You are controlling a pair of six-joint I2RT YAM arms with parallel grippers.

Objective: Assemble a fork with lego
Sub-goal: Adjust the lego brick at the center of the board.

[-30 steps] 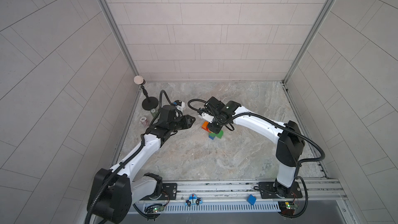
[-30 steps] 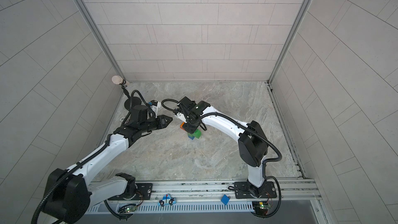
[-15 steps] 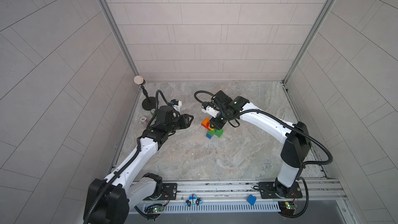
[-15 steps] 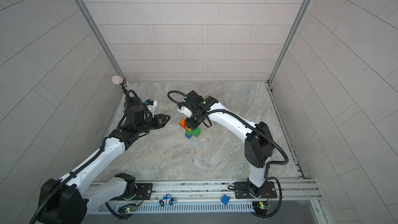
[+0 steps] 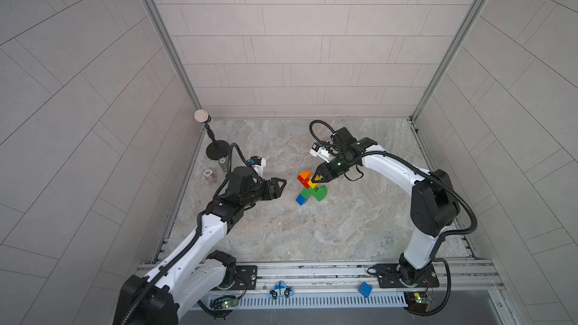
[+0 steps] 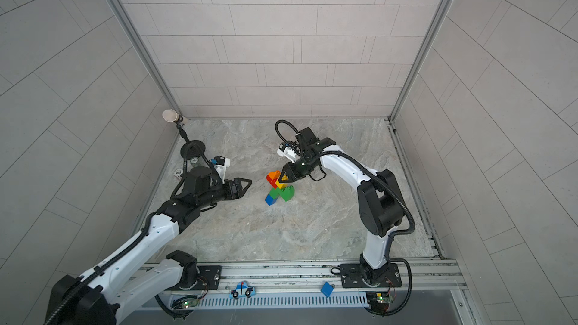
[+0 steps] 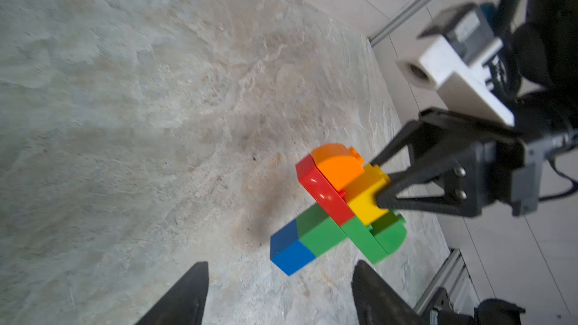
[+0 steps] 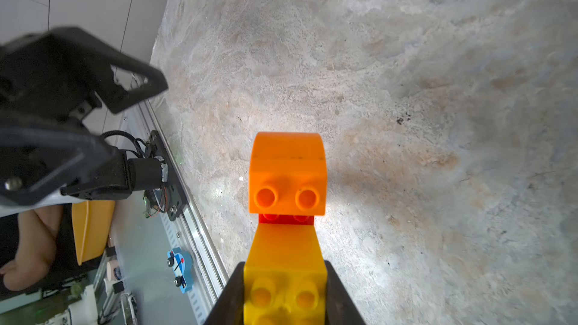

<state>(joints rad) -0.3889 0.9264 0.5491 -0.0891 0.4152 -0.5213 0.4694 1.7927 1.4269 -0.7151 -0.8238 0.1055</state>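
Right claw (image 7: 377, 179): clenched on the yellow prong (image 8: 284, 276) of the fork (image 5: 309, 187), which sits near the table (image 5: 344, 229) centre and looks complete. Left claw (image 5: 280, 187): spread, empty, near the stem (image 7: 300, 239), not touching.

Judgement: release straight back, no twist, or joints may shift.

Right arm (image 5: 384, 164) arcs in from the front-right corner, wrist pitched down. Left arm (image 5: 212, 229) reaches low from front-left.
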